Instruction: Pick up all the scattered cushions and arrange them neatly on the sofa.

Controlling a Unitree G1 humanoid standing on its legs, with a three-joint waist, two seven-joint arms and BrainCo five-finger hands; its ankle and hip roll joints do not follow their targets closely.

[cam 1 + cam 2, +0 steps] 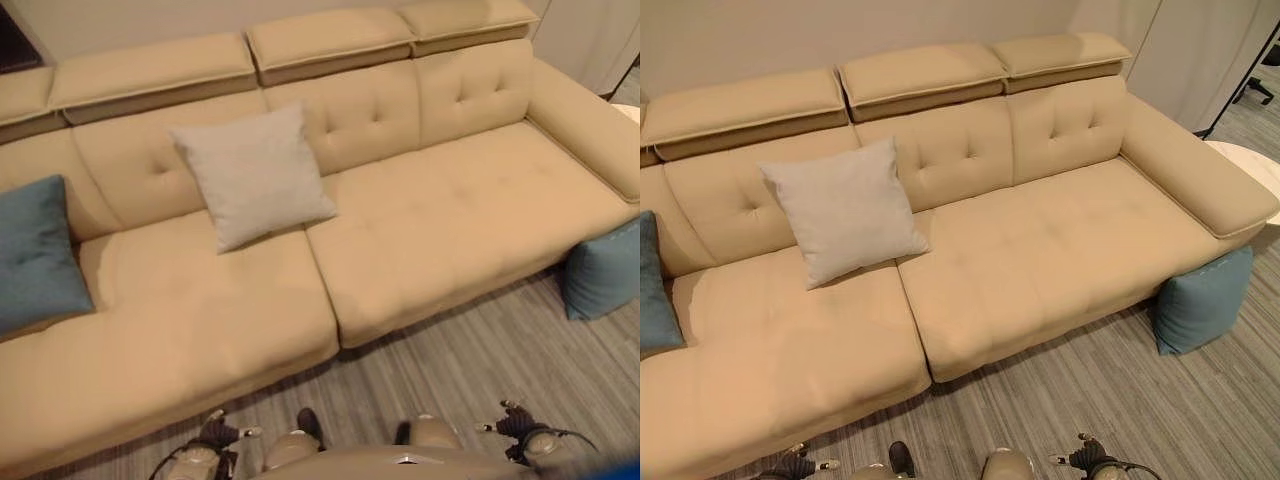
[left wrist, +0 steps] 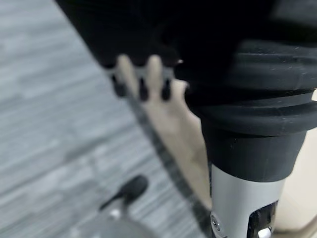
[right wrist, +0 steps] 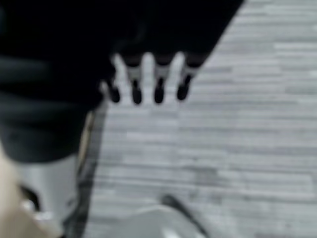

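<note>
**Cushions: two on the sofa, one on the floor, hands empty**

Cushions are spread over three spots. Grey cushion (image 1: 255, 175) leans on the backrest over the seam between the two seat pads, tilted a little, one corner down on the seat; it reads as placed, though not squared up. One teal cushion (image 1: 35, 255) stands against the backrest at the sofa's (image 1: 440, 230) left end, partly cut off by the view edge. Second teal cushion (image 1: 1202, 298) sits on the floor (image 1: 1090, 390), propped on edge against the sofa's front corner under the right armrest. Judgement: this is the scattered one left to collect.

Left hand (image 1: 218, 435) and right hand (image 1: 518, 420) hang low at the robot's sides, over the floor, well apart from any cushion. In each wrist view the fingers (image 3: 158, 84) are straight and relaxed, with nothing between them. Judgement: a rest posture between picks.

Materials: sofa is tan, smooth, leather-like, with button tufting on backrest and seat, at least four padded headrest blocks on top, and a broad flat armrest. Cushions are square, soft and plump, in matte woven-looking fabric. Floor is grey with fine stripes, carpet-like.

Next move, as judged: turn right, reach down for the floor cushion. It is soft and bulky, so a broad hold should work better than a fingertip pinch.
</note>
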